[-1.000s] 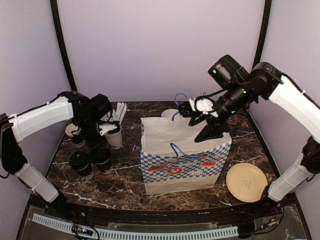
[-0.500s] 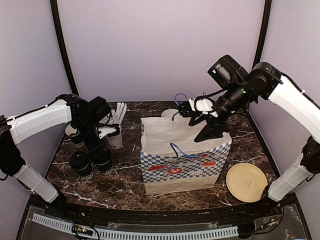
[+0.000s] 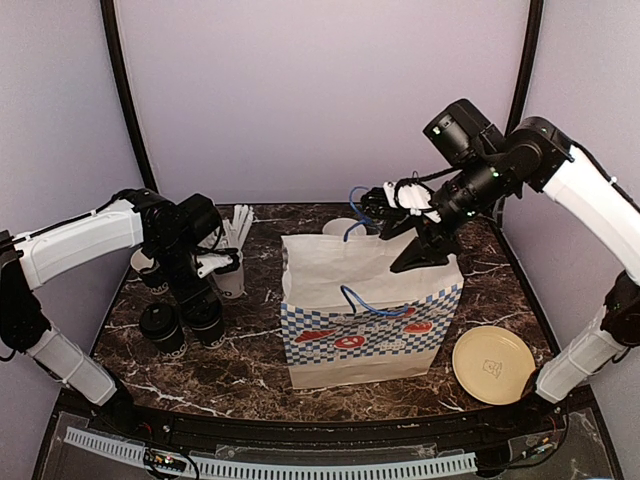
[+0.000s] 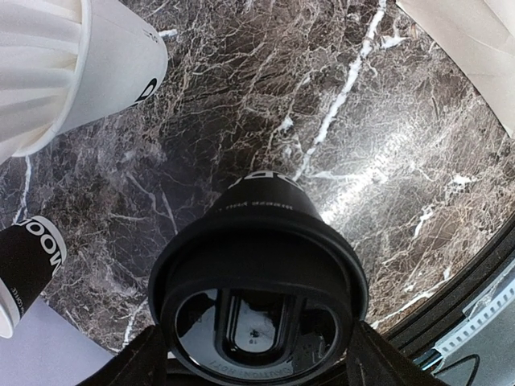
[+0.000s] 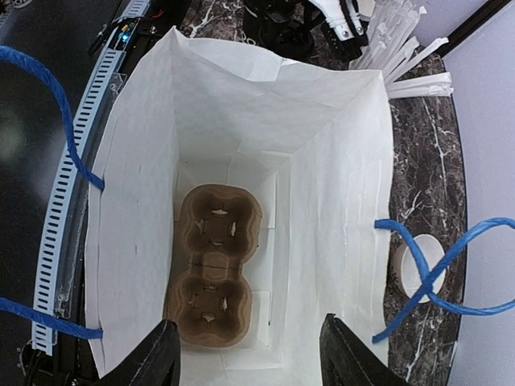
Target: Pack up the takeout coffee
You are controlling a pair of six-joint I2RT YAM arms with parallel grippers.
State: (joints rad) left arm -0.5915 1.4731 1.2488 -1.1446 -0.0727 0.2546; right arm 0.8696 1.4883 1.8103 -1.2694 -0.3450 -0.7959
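A lidded black takeout coffee cup (image 4: 257, 265) stands on the marble table between my left gripper's (image 4: 257, 358) fingers, which press its sides just under the lid. From above, that cup (image 3: 207, 325) is right under the left gripper (image 3: 203, 303), with a second lidded black cup (image 3: 162, 328) beside it on the left. My right gripper (image 3: 416, 252) hangs open over the mouth of the white paper bag (image 3: 365, 335), nothing between its fingers (image 5: 157, 354). A brown two-hole cup carrier (image 5: 213, 265) lies on the bag's floor.
A white cup of white sticks (image 3: 232, 262) stands just behind the left gripper, another black cup (image 3: 145, 265) behind left. A white bowl (image 3: 340, 228) sits behind the bag, a round yellow disc (image 3: 493, 365) at front right. Blue bag handles (image 5: 438, 269) flank the right gripper.
My left gripper's jaws have narrowed onto the black cup. The right gripper has risen a little over the bag and shifted slightly right.
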